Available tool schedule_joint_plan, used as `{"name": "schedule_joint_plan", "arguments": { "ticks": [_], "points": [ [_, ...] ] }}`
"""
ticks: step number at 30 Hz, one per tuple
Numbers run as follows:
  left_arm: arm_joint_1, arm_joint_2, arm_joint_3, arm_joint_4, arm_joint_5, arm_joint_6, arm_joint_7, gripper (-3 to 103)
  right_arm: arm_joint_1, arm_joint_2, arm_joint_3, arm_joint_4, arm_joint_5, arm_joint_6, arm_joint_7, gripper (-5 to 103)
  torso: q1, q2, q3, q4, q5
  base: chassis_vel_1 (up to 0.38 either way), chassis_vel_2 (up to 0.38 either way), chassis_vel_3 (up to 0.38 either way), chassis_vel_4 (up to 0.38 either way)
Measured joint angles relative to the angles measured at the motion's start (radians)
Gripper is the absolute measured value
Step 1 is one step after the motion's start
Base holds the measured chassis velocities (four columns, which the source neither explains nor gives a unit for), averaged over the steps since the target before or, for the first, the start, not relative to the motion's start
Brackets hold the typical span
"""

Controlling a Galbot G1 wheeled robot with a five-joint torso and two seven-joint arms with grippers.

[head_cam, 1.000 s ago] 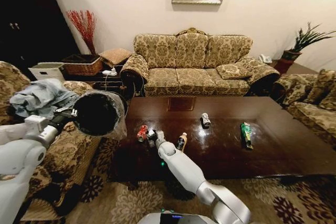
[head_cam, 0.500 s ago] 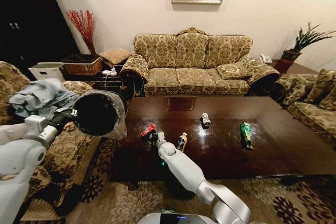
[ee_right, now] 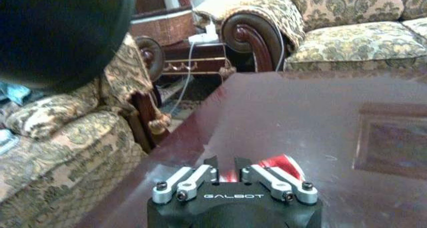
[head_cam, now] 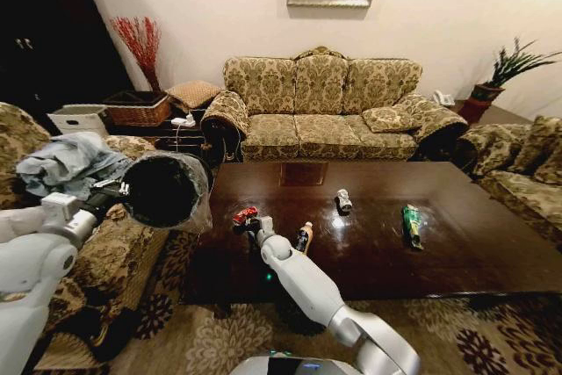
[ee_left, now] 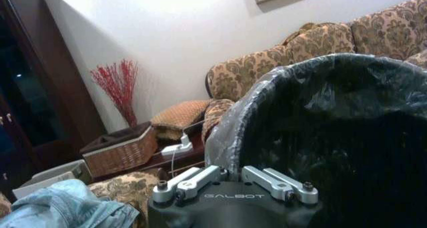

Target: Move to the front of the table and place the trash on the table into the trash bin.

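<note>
Left pincer (head_cam: 118,189) is raised beside the tabletop's left end, over the patterned armchair (head_cam: 114,256). It is clenched on the rim of the trash bin (head_cam: 165,189), which is held tilted on its side, its dark mouth facing the camera in the head view. In the left wrist view the translucent liner (ee_left: 230,138) drapes over the bin's rim just above the pincer's fingers (ee_left: 183,184).

Right pincer (head_cam: 248,220) is over the left part of the tabletop (head_cam: 457,252), close to its front edge. It is nearly shut but empty, and the red can (head_cam: 245,214) lies on the wood just beyond its fingers. The right wrist view shows the can's red body (ee_right: 280,165) beyond the fingers (ee_right: 200,175), with the bin's black bulk (ee_right: 60,32) at the far upper corner.

4 items lie on the tabletop, the red can among them. The tan bottle (head_cam: 303,237) stands just right of the right pincer. The silvery-white can (head_cam: 343,201) lies near the centre. The green packet (head_cam: 411,221) lies farther right, well apart from the can.
</note>
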Motion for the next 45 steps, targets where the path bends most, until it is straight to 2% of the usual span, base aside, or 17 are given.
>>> {"name": "schedule_joint_plan", "arguments": {
  "ticks": [2, 4, 6, 8, 11, 13, 14, 15, 16, 17, 20, 23, 31, 33, 38, 42, 45],
  "points": [
    [0.0, 0.0, 0.0, 0.0, 0.0, 0.0, 0.0, 0, -0.006, 0.0, 0.001, 0.008, -0.013, 0.005, -0.009, 28, 0.0, 0.0, 0.0, -0.0001, 0.0001, 0.0, 0.0, 0.0, 0.0],
    [0.0, 0.0, 0.0, 0.0, 0.0, 0.0, 0.0, 0, -0.006, 0.0, 0.002, 0.004, -0.033, 0.012, -0.015, 28, 0.0, 0.0, 0.0, -0.0001, 0.0, 0.0, 0.0, 0.0, 0.0],
    [0.0, 0.0, 0.0, 0.0, 0.0, 0.0, 0.0, 0, -0.007, 0.0, 0.005, -0.018, -0.068, 0.031, -0.021, 39, 0.0, 0.0, 0.0, -0.0001, 0.0, 0.0, 0.0, 0.0, 0.0],
    [0.0, 0.0, 0.0, 0.0, 0.0, 0.0, 0.0, 0, -0.009, 0.0, 0.005, -0.021, -0.064, 0.033, -0.013, 44, 0.0, 0.0, 0.0, 0.0, 0.0, 0.0, 0.0, 0.0, 0.0],
    [0.0, 0.0, 0.0, 0.0, 0.0, 0.0, 0.0, 0, -0.027, 0.0, -0.002, -0.012, 0.015, 0.011, 0.066, 61, 0.0, 0.0, 0.0, -0.0001, 0.0, 0.0, 0.0, 0.0, 0.0],
    [0.0, 0.0, 0.0, 0.0, 0.0, 0.0, 0.0, 0, -0.03, 0.0, -0.004, -0.01, 0.042, 0.001, 0.091, 61, 0.0, 0.0, 0.0, -0.0001, 0.0, 0.0, 0.0, 0.0, 0.0],
    [0.0, 0.0, 0.0, 0.0, 0.0, 0.0, 0.0, 0, -0.032, 0.0, -0.007, -0.012, 0.057, -0.006, 0.11, 71, 0.0, 0.0, 0.0, -0.0001, 0.0001, 0.0, 0.0, 0.0, 0.0],
    [0.0, 0.0, 0.0, 0.0, 0.0, 0.0, 0.0, 0, -0.033, 0.0, -0.008, -0.021, 0.059, -0.009, 0.117, 71, 0.0, 0.0, 0.0, 0.0, 0.0001, 0.0, 0.0, 0.0, 0.0],
    [0.0, 0.0, 0.0, 0.0, 0.0, 0.0, 0.0, 0, -0.031, 0.0, -0.009, -0.031, 0.056, -0.008, 0.118, 77, 0.0, 0.0, 0.0, 0.0, 0.0002, 0.0, 0.0, 0.0, 0.0],
    [0.0, 0.0, 0.0, 0.0, 0.0, 0.0, 0.0, 0, -0.031, 0.0, -0.009, -0.031, 0.056, -0.008, 0.118, 77, 0.0, 0.0, 0.0, 0.0, 0.0002, 0.0, 0.0, 0.0, 0.0],
    [0.0, 0.0, 0.0, 0.0, 0.0, 0.0, 0.0, 0, -0.019, 0.001, -0.008, -0.067, 0.044, 0.0, 0.101, 93, 0.0, 0.0, 0.0, 0.0002, 0.0006, 0.0, 0.0, 0.0, 0.0],
    [0.0, 0.0, 0.0, 0.0, 0.0, 0.0, 0.0, 0, -0.015, 0.001, -0.003, -0.082, 0.037, 0.003, 0.095, 99, 0.0, 0.0, 0.0, 0.0003, 0.0005, 0.0, 0.0, 0.0, 0.0],
    [0.0, 0.0, 0.0, 0.0, 0.0, 0.0, 0.0, 0, -0.013, 0.001, -0.001, -0.087, 0.03, 0.001, 0.085, 101, 0.0, 0.0, 0.0, -0.0003, 0.0, 0.0, 0.0, 0.0, 0.0],
    [0.0, 0.0, 0.0, 0.0, 0.0, 0.0, 0.0, 0, -0.015, 0.001, 0.002, -0.085, 0.028, -0.003, 0.076, 94, 0.0, 0.0, 0.0, -0.0007, -0.0003, 0.0, 0.0, 0.0, 0.0],
    [0.0, 0.0, 0.0, 0.0, 0.0, 0.0, 0.0, 0, -0.021, 0.0, 0.004, -0.077, 0.026, -0.007, 0.074, 87, 0.0, 0.0, 0.0, -0.0009, -0.0004, 0.0, 0.0, 0.0, 0.0],
    [0.0, 0.0, 0.0, 0.0, 0.0, 0.0, 0.0, 0, -0.025, -0.001, 0.005, -0.069, 0.025, -0.009, 0.074, 71, 0.0, 0.0, 0.0, -0.0005, -0.0004, 0.0, 0.0, 0.0, 0.0],
    [0.0, 0.0, 0.0, 0.0, 0.0, 0.0, 0.0, 0, -0.027, -0.001, 0.005, -0.06, 0.026, -0.013, 0.072, 71, 0.0, 0.0, 0.0, 0.0003, 0.0004, 0.0, 0.0, 0.0, 0.0]
  ]
}}
